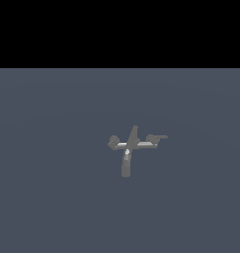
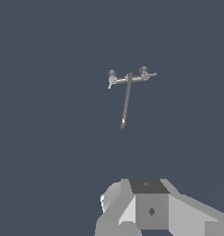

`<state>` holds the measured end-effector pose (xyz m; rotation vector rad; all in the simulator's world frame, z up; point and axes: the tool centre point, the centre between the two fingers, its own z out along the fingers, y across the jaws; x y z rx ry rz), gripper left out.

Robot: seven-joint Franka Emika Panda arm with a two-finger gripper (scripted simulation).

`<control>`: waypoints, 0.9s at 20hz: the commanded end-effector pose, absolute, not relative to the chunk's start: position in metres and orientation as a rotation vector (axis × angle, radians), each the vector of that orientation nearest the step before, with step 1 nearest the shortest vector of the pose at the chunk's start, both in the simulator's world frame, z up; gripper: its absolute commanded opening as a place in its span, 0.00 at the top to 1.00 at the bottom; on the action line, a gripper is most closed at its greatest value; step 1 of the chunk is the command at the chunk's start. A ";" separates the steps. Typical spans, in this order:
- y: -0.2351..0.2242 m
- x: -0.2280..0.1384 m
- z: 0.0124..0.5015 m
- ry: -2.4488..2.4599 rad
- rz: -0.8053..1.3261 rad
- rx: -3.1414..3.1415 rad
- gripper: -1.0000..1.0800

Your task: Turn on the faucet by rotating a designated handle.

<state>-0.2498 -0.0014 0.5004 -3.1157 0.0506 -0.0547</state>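
The faucet (image 1: 130, 145) is a small grey cross-shaped fixture lying on the dark floor, right of centre in the exterior view. Its crossbar has a stubby knob (image 1: 113, 142) at the exterior view's left end. The handle (image 1: 153, 138) sits at the right end, its thin lever pointing right. The long spout (image 1: 126, 164) points toward the camera. In the wrist view the faucet (image 2: 128, 78), handle (image 2: 144, 73) and spout (image 2: 126, 103) are far off. Only the grey body of my gripper (image 2: 151, 209) shows there, and its fingers are out of view. The arm is absent from the exterior view.
A flat dark blue-grey floor (image 1: 52, 197) spreads around the faucet. A black band fills the top of the exterior view.
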 end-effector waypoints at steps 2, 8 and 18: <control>-0.001 -0.250 0.500 0.052 -0.055 -3.116 1.00; 0.001 -0.243 0.491 0.102 -0.054 -3.115 1.00; 0.008 -0.207 0.445 0.350 -0.049 -3.098 1.00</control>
